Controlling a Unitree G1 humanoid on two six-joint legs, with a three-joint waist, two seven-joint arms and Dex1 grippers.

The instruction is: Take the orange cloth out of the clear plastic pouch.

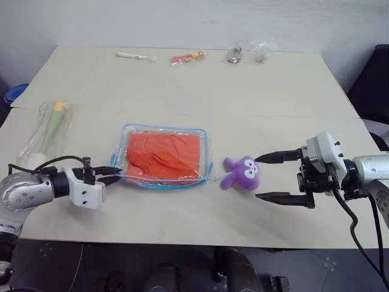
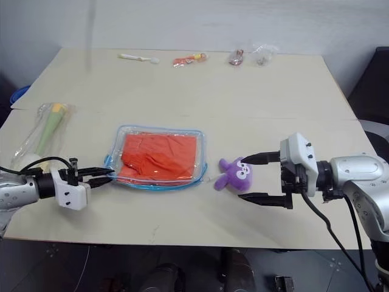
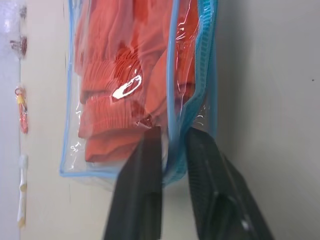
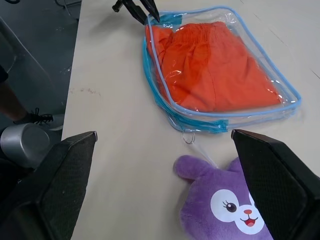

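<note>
One pouch lies flat mid-table, clear with blue zipper trim, the folded orange cloth inside and filling it. Left gripper sits at the pouch's left edge, fingers slightly parted astride the blue trim. Right gripper is spread wide beside a purple plush, touching nothing.
</note>
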